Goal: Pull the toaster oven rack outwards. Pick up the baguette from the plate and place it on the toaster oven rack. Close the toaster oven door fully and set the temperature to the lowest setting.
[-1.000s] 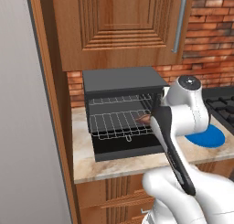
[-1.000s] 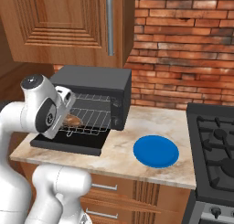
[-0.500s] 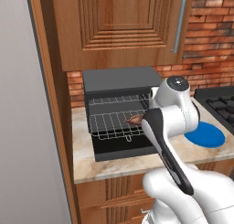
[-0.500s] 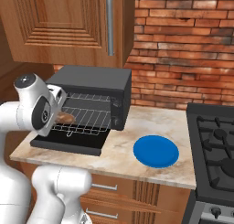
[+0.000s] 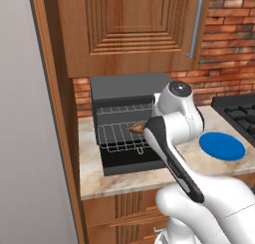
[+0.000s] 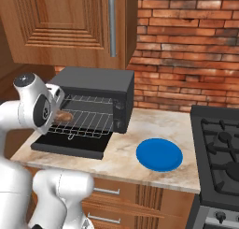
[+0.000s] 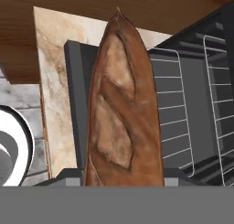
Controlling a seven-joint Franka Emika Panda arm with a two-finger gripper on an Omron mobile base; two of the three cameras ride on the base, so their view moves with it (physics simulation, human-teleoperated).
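Observation:
The dark grey toaster oven (image 5: 130, 87) (image 6: 99, 80) stands on the counter with its door (image 5: 130, 164) (image 6: 70, 148) folded down flat. The silver wire rack (image 5: 118, 134) (image 6: 88, 123) is pulled out over the door. My gripper (image 6: 57, 115) is shut on the brown baguette (image 7: 121, 104), whose tip (image 5: 136, 128) (image 6: 65, 116) sticks out over the rack; whether it touches the wires I cannot tell. My own arm hides the fingers in the base views. In the hand view the rack (image 7: 183, 113) lies to the baguette's right. The blue plate (image 5: 222, 146) (image 6: 158, 154) sits bare, right of the oven.
A wooden cabinet (image 5: 134, 29) hangs over the oven, against a brick wall (image 6: 186, 46). A black stove (image 6: 219, 148) stands at the right. Marble counter (image 6: 126, 153) shows between door and plate. A tall grey panel (image 5: 30, 138) bounds the left.
My hand has carried the baguette leftward across the pulled-out rack, from its right side toward its left. The oven, rack and plate have stayed put.

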